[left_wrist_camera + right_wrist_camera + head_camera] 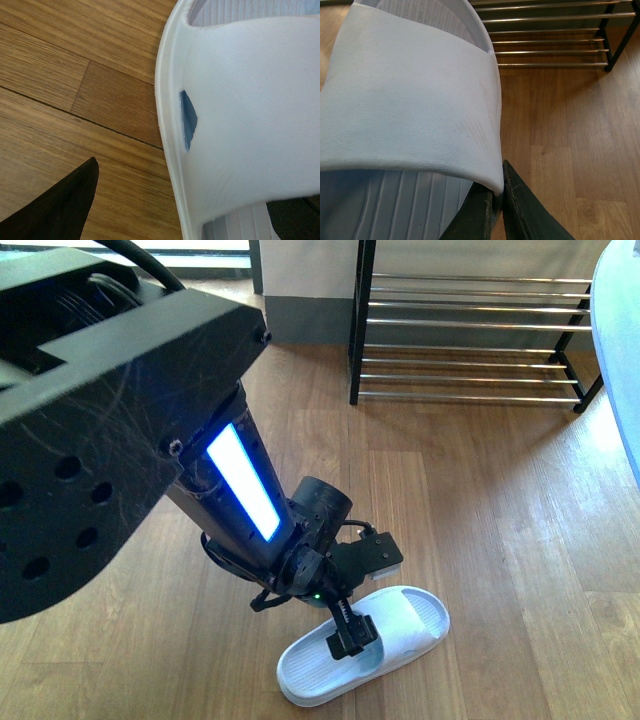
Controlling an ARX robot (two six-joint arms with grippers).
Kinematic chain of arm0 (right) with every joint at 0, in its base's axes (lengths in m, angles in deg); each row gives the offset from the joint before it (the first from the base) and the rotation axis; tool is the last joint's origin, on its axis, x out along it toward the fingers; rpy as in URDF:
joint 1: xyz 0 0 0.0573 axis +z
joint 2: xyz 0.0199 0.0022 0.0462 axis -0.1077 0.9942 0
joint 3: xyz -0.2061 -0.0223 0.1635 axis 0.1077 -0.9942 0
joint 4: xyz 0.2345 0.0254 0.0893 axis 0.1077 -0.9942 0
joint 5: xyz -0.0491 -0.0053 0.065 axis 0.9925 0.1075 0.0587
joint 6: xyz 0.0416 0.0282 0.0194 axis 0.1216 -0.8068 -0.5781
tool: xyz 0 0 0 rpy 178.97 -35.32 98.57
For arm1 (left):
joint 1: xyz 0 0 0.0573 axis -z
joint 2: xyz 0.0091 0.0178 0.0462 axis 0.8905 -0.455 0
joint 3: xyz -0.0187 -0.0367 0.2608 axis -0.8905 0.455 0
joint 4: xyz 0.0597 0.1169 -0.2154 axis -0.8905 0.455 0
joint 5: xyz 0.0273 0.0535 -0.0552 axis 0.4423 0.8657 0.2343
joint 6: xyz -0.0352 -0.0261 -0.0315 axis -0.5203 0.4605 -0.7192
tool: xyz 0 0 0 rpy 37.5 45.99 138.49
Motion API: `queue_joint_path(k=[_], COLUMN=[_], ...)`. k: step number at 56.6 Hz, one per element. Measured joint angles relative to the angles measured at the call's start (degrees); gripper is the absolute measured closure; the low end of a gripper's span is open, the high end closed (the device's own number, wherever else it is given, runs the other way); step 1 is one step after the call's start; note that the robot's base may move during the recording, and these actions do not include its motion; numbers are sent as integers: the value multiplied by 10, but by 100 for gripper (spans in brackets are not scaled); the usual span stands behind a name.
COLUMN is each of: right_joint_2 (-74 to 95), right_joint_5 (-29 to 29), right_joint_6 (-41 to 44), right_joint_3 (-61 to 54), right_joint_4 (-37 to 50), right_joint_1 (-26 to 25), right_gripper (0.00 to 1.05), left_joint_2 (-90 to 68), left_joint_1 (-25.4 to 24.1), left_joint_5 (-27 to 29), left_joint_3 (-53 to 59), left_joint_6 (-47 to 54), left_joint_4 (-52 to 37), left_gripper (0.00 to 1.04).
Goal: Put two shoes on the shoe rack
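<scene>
A black left robot arm (240, 480) with a glowing blue-white strip fills much of the front view and hides the floor behind it; the right arm is outside that view. The left gripper (350, 632) sits over the strap of a pale blue rubber slide (365, 645) lying sole-down on the floor. Close up, its jaws are spread; one black finger (65, 202) stands clear of the slide's rim with bare wood between, and the other is cut off at the frame's corner. The right gripper (498, 182) is pinched narrow on the strap edge of a second pale slide (410, 100) (mostly cropped). A pale curved edge (622, 340) at far right cannot be identified. The room has a warm wooden plank floor (480, 500); the black-framed shoe rack with chrome rods (470, 325) stands by the wall (305, 275), well apart from the floor slide.
</scene>
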Motion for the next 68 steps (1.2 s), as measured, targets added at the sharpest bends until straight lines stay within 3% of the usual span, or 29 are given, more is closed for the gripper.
queue_joint_path(k=[8,22,40,51,68], right_joint_2=[0,0,0,0,0], right_joint_5=[0,0,0,0,0], right_joint_6=[0,0,0,0,0], right_joint_3=[0,0,0,0,0], right_joint_4=[0,0,0,0,0], right_joint_1=[0,0,0,0,0], right_gripper=[103,103,103,103,103], left_joint_2=[-15,-40,-42,-37,20], left_joint_1=[5,7,6,2,-21], left_joint_5=[10,10,51,82,139], left_joint_3=[-15,-33,-36,-25,61], left_joint_6=[-8,-44,-87,-108,-144], left_joint_4=[-2,-19,-62,-90,-139], left_gripper=[14,60,93,103,103])
